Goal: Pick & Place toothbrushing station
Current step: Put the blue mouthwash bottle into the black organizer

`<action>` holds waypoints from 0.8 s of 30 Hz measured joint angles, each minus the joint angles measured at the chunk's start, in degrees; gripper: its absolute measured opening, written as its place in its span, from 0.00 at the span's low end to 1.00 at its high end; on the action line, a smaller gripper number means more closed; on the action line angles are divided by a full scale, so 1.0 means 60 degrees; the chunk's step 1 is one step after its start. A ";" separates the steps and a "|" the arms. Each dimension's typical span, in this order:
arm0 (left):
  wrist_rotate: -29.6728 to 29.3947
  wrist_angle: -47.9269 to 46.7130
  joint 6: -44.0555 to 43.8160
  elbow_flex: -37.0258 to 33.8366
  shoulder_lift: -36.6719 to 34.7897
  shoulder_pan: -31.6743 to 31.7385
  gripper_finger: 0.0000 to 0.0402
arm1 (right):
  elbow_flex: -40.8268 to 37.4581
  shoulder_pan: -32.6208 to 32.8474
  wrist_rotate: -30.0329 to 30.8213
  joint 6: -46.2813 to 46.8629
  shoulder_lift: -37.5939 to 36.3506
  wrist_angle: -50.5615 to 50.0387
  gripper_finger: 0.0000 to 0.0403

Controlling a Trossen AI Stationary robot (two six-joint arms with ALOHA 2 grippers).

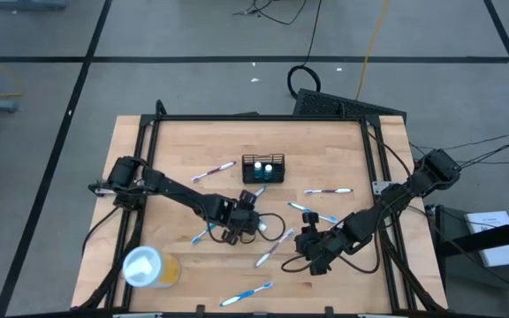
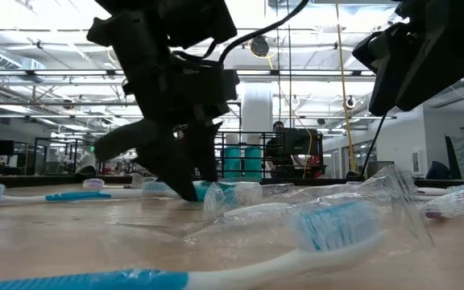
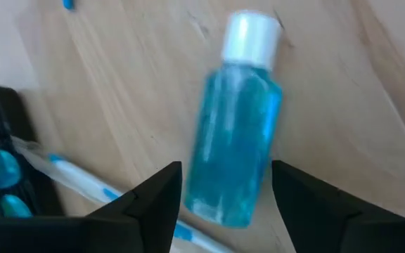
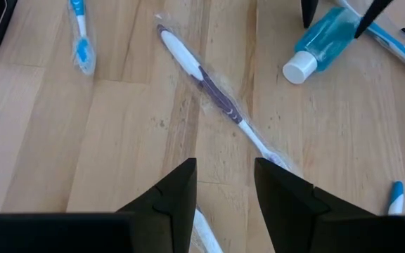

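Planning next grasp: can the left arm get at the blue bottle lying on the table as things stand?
Probably yes. The left end effector stands open right over the blue bottle, a finger on each side, with only a wrapped toothbrush lying beside it.

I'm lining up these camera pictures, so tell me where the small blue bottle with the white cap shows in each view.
High view: blue bottle lies mid-table at the left gripper.
Low view: partly hidden behind that gripper's dark fingers, left of centre.
Left wrist view: centre, white cap away from the open fingers.
Right wrist view: far corner, between the other arm's fingers.
Shared landmark: the purple toothbrush, also.
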 joint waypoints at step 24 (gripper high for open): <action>-0.0279 -0.0057 -0.0572 0.0001 0.0226 0.0043 0.25 | 0.0004 0.0004 -0.0004 0.0001 0.0004 0.0014 0.34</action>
